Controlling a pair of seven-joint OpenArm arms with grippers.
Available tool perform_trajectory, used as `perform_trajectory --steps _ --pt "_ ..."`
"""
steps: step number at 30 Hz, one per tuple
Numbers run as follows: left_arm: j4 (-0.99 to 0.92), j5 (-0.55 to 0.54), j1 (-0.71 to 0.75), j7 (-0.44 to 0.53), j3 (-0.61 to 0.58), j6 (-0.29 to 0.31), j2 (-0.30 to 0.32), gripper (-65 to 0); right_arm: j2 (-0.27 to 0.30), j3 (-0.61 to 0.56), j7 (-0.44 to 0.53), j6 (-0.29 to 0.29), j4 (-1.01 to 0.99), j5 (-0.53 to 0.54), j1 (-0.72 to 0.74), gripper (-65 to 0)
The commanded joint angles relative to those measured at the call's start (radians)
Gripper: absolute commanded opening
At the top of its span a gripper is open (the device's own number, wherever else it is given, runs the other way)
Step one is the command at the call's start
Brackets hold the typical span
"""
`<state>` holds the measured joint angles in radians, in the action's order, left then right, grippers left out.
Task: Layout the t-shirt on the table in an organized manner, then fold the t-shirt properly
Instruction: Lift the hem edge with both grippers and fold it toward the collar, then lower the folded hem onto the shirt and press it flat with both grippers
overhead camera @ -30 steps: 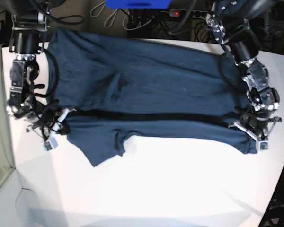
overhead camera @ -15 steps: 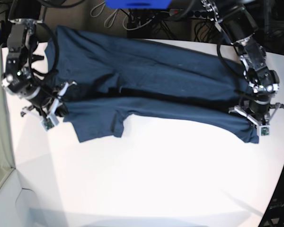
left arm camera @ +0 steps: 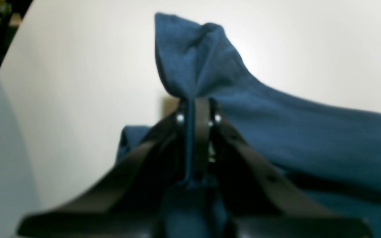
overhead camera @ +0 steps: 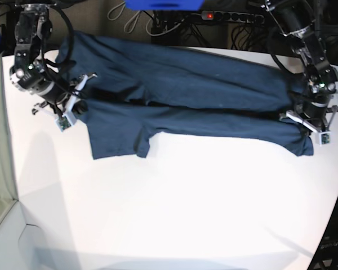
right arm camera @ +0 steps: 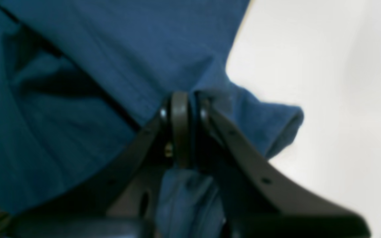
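One t-shirt (overhead camera: 203, 107) on one white counter (overhead camera: 174, 214), two grippers, left gripper (left arm camera: 195, 109) and right gripper (right arm camera: 181, 105), both jaws clamped on shirt cloth

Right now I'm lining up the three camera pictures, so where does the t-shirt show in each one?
Base view: the t-shirt stretches across the far part of the table, a claw at each end.
Left wrist view: a pinched corner rises from the left claw, cloth trailing right.
Right wrist view: it fills the left and centre, pinched in the right claw.
Shared landmark: the white table.
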<state>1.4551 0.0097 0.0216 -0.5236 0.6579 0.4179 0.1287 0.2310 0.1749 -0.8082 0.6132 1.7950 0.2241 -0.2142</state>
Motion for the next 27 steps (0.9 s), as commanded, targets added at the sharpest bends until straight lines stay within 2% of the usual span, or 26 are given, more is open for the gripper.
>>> perform_trajectory --steps 1,10,17,27 --pt "0.028 -0.010 -0.018 0.032 0.001 -0.004 0.015 -65.0 0.014 0.007 0.022 0.000 0.019 0.011 0.002 -65.0" --pt "0.121 -0.010 0.028 0.032 0.003 -0.004 0.012 -65.0 0.017 0.007 0.022 0.001 0.079 0.016 -0.060 -65.0" --pt "0.121 -0.010 0.054 0.032 0.003 -0.004 0.019 -65.0 0.017 0.007 0.023 0.001 0.075 0.016 -0.083 -65.0" --pt "0.117 -0.010 0.105 0.032 0.003 -0.004 0.035 -65.0 0.017 0.007 0.089 0.001 0.067 0.011 -0.132 -65.0"
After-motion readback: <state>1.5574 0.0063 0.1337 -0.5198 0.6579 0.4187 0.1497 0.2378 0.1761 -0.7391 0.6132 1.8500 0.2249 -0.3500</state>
